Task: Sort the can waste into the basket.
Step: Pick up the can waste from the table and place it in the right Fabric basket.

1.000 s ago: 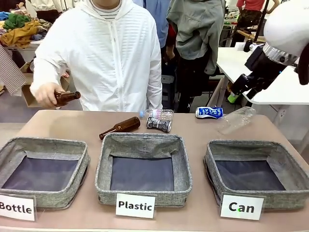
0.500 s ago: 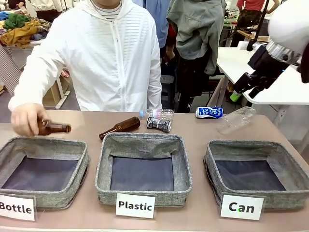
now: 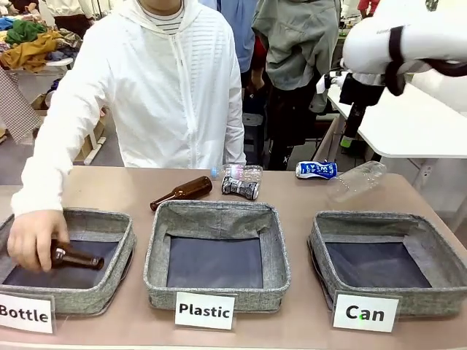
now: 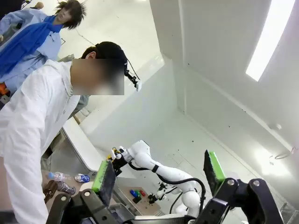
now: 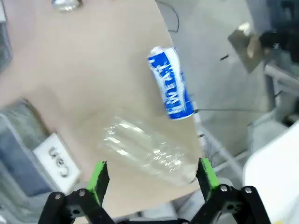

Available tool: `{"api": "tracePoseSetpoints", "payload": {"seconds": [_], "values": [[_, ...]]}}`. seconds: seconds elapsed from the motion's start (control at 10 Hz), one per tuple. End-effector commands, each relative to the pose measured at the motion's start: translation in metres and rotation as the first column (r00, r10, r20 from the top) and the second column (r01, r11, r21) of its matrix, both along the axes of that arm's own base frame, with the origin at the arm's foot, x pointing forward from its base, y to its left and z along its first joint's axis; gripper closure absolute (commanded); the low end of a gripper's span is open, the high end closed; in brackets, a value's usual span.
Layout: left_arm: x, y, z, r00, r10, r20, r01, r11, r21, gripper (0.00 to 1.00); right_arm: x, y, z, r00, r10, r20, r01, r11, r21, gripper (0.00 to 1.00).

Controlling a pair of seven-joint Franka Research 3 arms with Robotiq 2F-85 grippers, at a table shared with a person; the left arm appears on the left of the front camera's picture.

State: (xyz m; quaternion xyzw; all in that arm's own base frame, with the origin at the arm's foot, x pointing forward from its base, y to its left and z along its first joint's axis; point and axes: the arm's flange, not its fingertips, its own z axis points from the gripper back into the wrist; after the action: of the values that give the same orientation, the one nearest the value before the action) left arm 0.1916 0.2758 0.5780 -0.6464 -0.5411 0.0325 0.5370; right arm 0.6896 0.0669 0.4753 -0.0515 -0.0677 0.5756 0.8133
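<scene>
Lowered since the earlier frames, the person's hand (image 3: 31, 239) is now seen inside the bin carded "Bottle" (image 3: 95, 216) at the desk's near left corner, closed round a brown glass bottle (image 3: 79, 258). The right arm has been swung slightly down and inward and is now seen over the far right corner.

The right gripper (image 5: 152, 179) is spread wide with nothing held. In its wrist view it is pointed down at a large clear plastic bottle (image 5: 149, 149), and the blue and white can (image 5: 170, 84) is seen just beyond that. This can is laid flat at the desk's far edge, toward the right.

The black can (image 3: 240, 187) is laid near the middle of the far edge, just beside a small clear bottle (image 3: 241, 172). A second brown bottle (image 3: 182, 192) is laid to its left.

The basket (image 3: 379, 219) is set at the near right corner behind the white "Can" card (image 3: 365, 312). Both cans are outside it, on the desk behind it.

The left gripper (image 4: 159, 175) is also opened wide and held empty, aimed upward past the person's shoulder.
</scene>
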Motion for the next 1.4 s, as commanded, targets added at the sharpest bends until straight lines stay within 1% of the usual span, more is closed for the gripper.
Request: {"api": "tracePoseSetpoints", "payload": {"seconds": [0.0,0.1,0.2,0.3,0.4,0.5,0.6,0.7,0.8,0.9,1.0,1.1,1.2,1.3], "values": [[-0.011,0.013,-0.003,0.999,0.009,0.032,-0.01,0.999,0.036,0.0,0.035,0.007,-0.008,0.961,0.267,0.074,-0.269,0.963,0.025,0.0],[-0.018,0.019,0.0,0.999,0.018,0.045,-0.019,1.0,0.021,0.0,0.045,0.008,-0.018,0.965,0.25,0.073,-0.254,0.966,0.053,0.0],[-0.023,0.026,0.001,0.997,0.055,0.056,-0.056,0.998,0.017,0.0,0.05,0.007,-0.023,0.979,0.188,0.078,-0.197,0.971,0.135,0.0],[-0.027,0.022,0.004,0.995,0.068,0.075,-0.07,0.997,0.03,0.0,0.031,0.013,-0.016,0.974,0.218,0.056,-0.218,0.976,-0.011,0.0],[-0.027,0.015,0.007,0.995,0.03,0.091,-0.034,0.998,0.046,0.0,0.031,0.013,-0.016,0.974,0.218,0.056,-0.218,0.976,-0.011,0.0],[-0.02,0.007,0.01,0.995,-0.01,0.096,0.002,0.997,0.075,0.0,0.042,0.014,-0.029,0.973,0.22,0.068,-0.222,0.974,0.032,0.0],[-0.012,0.0,0.011,0.995,-0.033,0.096,0.024,0.996,0.089,0.0,0.049,0.015,-0.042,0.973,0.217,0.077,-0.218,0.976,0.016,0.0],[-0.006,-0.009,0.009,0.994,-0.062,0.092,0.054,0.995,0.088,0.0,0.059,0.017,-0.061,0.971,0.232,0.063,-0.234,0.972,0.031,0.0],[0.005,-0.025,0.005,0.99,-0.122,0.071,0.113,0.986,0.122,0.0,0.068,0.019,-0.08,0.974,0.216,0.064,-0.219,0.975,0.041,0.0],[0.02,-0.041,0.002,0.985,-0.168,0.039,0.159,0.973,0.169,0.0,0.075,0.02,-0.094,0.969,0.223,0.107,-0.229,0.972,0.05,0.0],[0.033,-0.057,0.0,0.976,-0.219,0.01,0.213,0.959,0.188,0.0,0.081,0.024,-0.107,0.966,0.235,0.106,-0.242,0.969,0.054,0.0],[0.043,-0.075,-0.007,0.969,-0.247,-0.025,0.247,0.945,0.217,0.0,0.086,0.025,-0.12,0.97,0.235,0.058,-0.238,0.97,0.058,0.0],[0.052,-0.099,-0.018,0.96,-0.273,-0.064,0.281,0.931,0.232,0.0,0.09,0.025,-0.131,0.971,0.231,0.061,-0.234,0.97,0.067,0.0],[0.065,-0.128,-0.039,0.947,-0.296,-0.125,0.32,0.903,0.287,0.0,0.095,0.026,-0.144,0.974,0.214,0.074,-0.218,0.974,0.062,0.0]]}}
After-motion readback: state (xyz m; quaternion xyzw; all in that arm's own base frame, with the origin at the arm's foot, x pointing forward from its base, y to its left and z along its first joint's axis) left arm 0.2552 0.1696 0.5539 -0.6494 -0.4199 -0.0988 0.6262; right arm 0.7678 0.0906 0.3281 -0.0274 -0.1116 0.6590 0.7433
